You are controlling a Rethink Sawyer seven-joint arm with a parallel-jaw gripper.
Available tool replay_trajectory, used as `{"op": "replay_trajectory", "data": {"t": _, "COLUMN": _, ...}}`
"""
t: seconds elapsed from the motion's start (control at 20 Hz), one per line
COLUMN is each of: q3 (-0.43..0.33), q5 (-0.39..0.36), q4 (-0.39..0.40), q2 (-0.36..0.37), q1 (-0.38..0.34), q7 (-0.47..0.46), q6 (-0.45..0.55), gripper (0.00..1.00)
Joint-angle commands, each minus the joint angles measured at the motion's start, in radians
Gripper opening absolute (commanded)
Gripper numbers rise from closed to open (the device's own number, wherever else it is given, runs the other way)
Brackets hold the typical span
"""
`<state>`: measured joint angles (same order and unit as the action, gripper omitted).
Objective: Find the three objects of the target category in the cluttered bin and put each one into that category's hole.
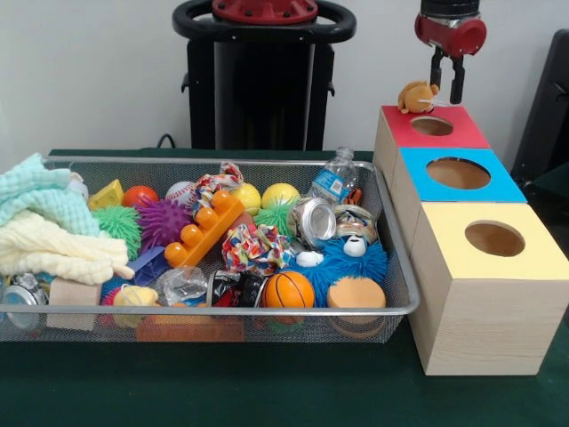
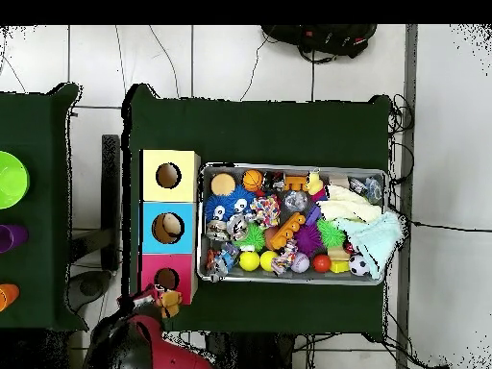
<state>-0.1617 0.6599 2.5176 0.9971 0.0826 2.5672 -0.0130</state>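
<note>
My gripper (image 1: 446,93) hangs over the far edge of the red-topped box, just behind its round hole (image 1: 432,126). It is open at the edge of a yellow-orange plush toy (image 1: 414,96), which sticks out to the left and touches the box's far left corner. In the overhead view the gripper (image 2: 154,300) and plush toy sit just below the red box's hole (image 2: 166,279). The wire mesh bin (image 1: 267,309) is full of clutter. A pale yellow duck-like toy (image 1: 133,296) lies near its front left.
The blue-topped box (image 1: 458,173) and the yellow-topped box (image 1: 494,238) stand in a row with the red one, right of the bin. The bin holds an orange basketball (image 1: 288,289), yellow balls (image 1: 280,195), cloths (image 1: 44,227), cans and a blue furry toy (image 1: 351,260).
</note>
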Motion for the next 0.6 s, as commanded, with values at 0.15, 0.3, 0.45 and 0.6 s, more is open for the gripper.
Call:
{"op": "replay_trajectory", "data": {"t": 0.15, "q3": -0.063, "q5": 0.054, "q4": -0.082, "q2": -0.003, "q1": -0.054, "q7": 0.28, "q6": -0.025, "gripper": 1.0}}
{"op": "replay_trajectory", "data": {"t": 0.3, "q3": -0.043, "q5": 0.078, "q4": -0.11, "q2": -0.011, "q1": -0.048, "q7": 0.267, "q6": 0.002, "gripper": 1.0}}
{"op": "replay_trajectory", "data": {"t": 0.45, "q3": -0.006, "q5": 0.107, "q4": -0.148, "q2": -0.022, "q1": -0.028, "q7": 0.247, "q6": 0.044, "gripper": 1.0}}
{"op": "replay_trajectory", "data": {"t": 0.6, "q3": 0.033, "q5": 0.128, "q4": -0.187, "q2": -0.038, "q1": -0.013, "q7": 0.227, "q6": 0.084, "gripper": 1.0}}
